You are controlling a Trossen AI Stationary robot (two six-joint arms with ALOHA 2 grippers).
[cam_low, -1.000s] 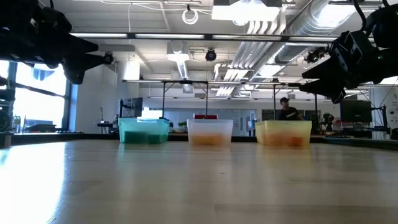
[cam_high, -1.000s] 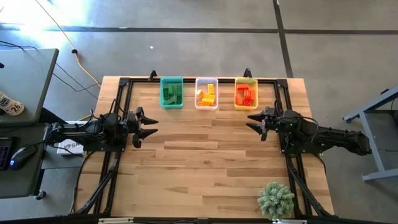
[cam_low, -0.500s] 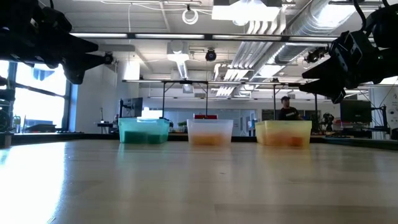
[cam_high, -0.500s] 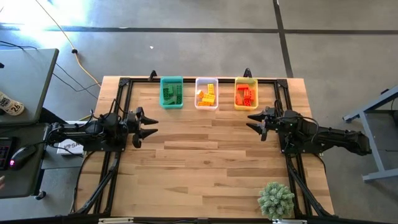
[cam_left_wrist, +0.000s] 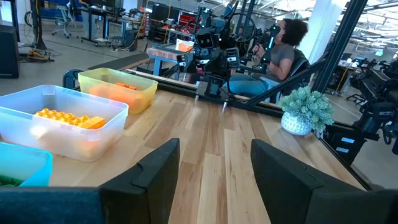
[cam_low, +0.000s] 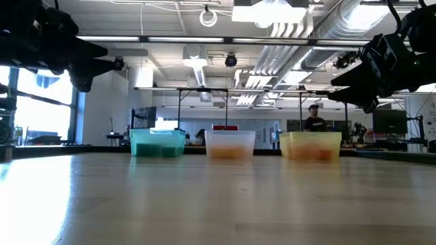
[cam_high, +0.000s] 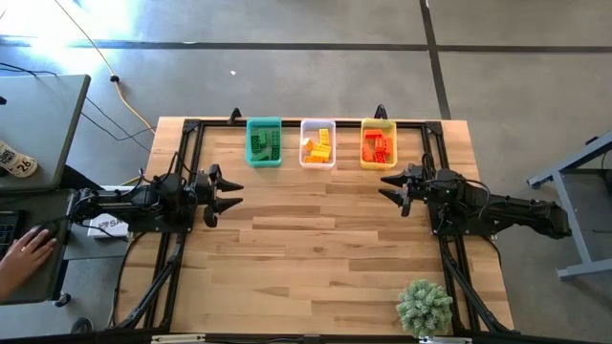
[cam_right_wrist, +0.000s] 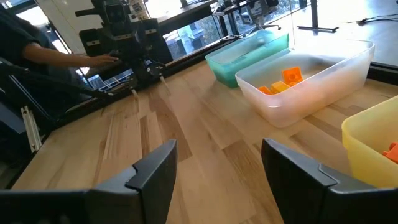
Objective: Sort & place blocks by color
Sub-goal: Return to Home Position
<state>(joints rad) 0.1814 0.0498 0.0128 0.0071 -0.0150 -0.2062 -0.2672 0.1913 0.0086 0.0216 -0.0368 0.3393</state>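
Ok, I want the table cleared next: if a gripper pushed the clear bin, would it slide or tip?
Probably slide: the clear bin looks low and wide, sitting flat on the smooth wooden table. Likely light, too: thin plastic holding only a few yellow blocks. Its thin walls might flex if pinched.

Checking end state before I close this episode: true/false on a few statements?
1. Green blocks lie in the teal bin. True.
2. The left hand grips a block. False: it is open and empty, over the table's left side.
3. Orange-red blocks lie in the teal bin. False: they lie in the yellow bin.
4. The right hand is open, outside the bins. True.
5. Loose blocks lie on the table. False: every block in view sits in a bin.
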